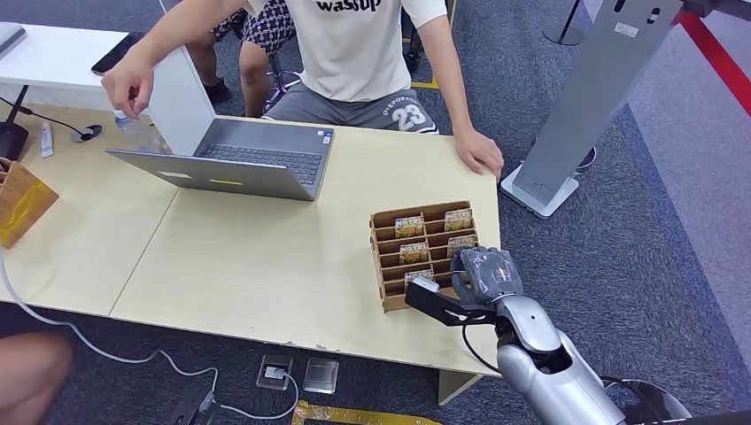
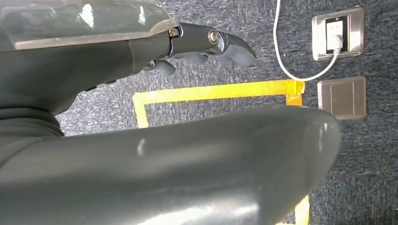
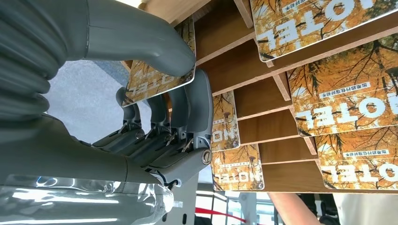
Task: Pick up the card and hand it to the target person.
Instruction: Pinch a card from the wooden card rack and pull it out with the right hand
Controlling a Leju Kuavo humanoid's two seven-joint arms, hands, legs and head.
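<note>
One card (image 3: 157, 75) is pinched in the right hand (image 1: 483, 279) fingers (image 3: 185, 108) at the rack (image 1: 390, 257) on the pale counter (image 1: 266, 257); left hand (image 2: 206, 44) hangs empty over grey carpet (image 2: 366, 154).

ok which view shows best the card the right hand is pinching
The right wrist view: the card sits pinched between thumb and fingers of the right hand, its HOTEL print readable. The head view gives a pale sliver at the rack.
</note>
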